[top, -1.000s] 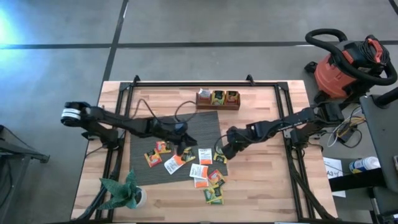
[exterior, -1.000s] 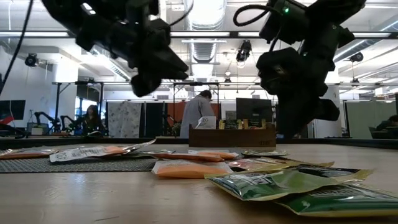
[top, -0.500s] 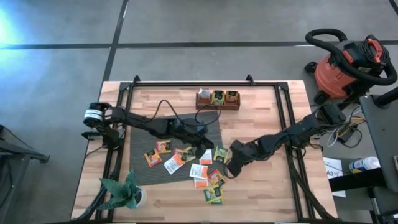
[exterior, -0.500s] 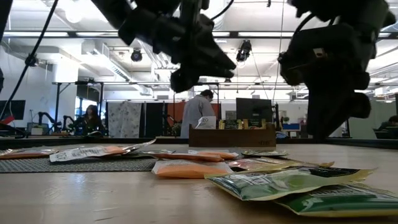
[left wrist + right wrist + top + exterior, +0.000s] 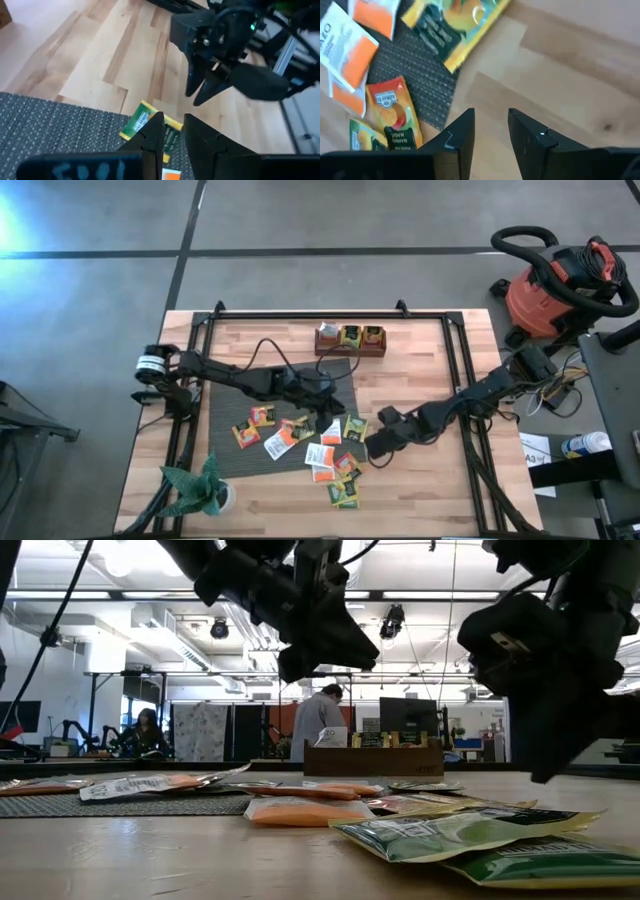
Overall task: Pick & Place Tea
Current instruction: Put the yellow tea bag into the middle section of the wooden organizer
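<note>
Several small tea packets (image 5: 320,448) in green, orange-red, yellow and white lie flat on the grey mat (image 5: 335,370) and on the wood near its right corner. My left gripper (image 5: 340,394) hangs above the mat's right part, fingers a little apart with nothing between them (image 5: 173,125). A green-yellow packet (image 5: 142,121) lies flat beneath and beyond it. My right gripper (image 5: 371,448) points steeply down over bare wood just right of the mat, open and empty (image 5: 490,125). The same green-yellow packet (image 5: 455,25) and an orange-red one (image 5: 395,117) lie beside it.
A wooden box (image 5: 350,340) holding more packets stands at the table's far middle. A potted plant (image 5: 200,490) stands at the near left corner. Black frame rails (image 5: 460,380) run along the table's sides. A red shop vacuum (image 5: 560,280) stands off the table, far right.
My left gripper has gone level toward the table's right side, rolling a little. My right gripper has swung toward the near edge, rolling at the wrist. The green-yellow packet still lies at the mat's right edge.
</note>
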